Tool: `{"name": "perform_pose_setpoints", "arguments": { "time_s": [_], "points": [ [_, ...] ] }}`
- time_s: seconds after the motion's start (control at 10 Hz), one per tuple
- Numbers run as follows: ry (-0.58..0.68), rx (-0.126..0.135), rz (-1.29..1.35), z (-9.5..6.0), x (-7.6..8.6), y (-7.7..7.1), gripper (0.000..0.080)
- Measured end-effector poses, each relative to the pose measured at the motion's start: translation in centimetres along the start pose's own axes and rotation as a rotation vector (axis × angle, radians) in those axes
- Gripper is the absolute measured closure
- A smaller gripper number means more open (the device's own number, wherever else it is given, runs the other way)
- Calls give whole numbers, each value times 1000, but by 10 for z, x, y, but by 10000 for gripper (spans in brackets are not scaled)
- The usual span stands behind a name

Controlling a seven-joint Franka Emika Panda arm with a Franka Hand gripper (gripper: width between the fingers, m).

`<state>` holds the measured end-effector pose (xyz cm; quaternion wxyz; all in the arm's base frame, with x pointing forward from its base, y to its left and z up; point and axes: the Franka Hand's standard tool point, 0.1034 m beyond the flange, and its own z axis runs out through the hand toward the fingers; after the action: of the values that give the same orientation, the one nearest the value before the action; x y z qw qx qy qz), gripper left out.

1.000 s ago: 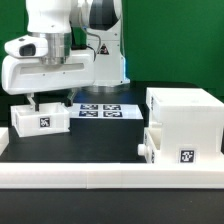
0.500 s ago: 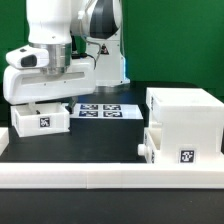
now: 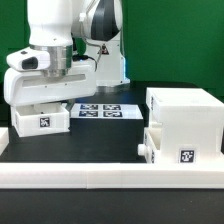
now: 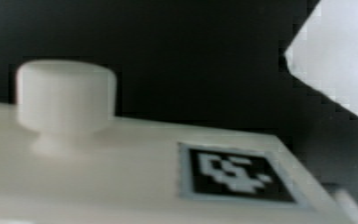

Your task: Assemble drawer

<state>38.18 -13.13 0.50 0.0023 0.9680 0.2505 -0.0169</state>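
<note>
The large white housing [image 3: 185,118] stands at the exterior view's right. One small tray [image 3: 170,150] with a tag sits against its lower front. The other tray [image 3: 41,119], with a tag on its face, sits at the exterior view's left. My gripper [image 3: 38,103] hangs directly over this left tray, with its fingers down at the tray's top edge and hidden there. The wrist view shows that tray's face very close, with its round knob [image 4: 66,100] and tag [image 4: 243,170]. No fingers show in the wrist view.
A long low white rail [image 3: 90,180] runs along the front of the table. The marker board [image 3: 102,108] lies behind, between the left tray and the housing. The robot base [image 3: 105,45] stands at the back. A blurred white shape [image 4: 345,55] shows in the wrist view.
The arm has come down over the left tray. The trays and housing have not moved.
</note>
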Motion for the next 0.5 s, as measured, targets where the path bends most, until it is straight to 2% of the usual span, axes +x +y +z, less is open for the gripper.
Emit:
{"name": "perform_pose_setpoints", "arguments": {
  "time_s": [0.1, 0.2, 0.3, 0.4, 0.5],
  "points": [
    [0, 0, -1, 0, 0, 0, 398],
    [0, 0, -1, 0, 0, 0, 599],
    [0, 0, -1, 0, 0, 0, 724],
    [0, 0, -1, 0, 0, 0, 724],
    [0, 0, -2, 0, 0, 0, 758]
  ]
}}
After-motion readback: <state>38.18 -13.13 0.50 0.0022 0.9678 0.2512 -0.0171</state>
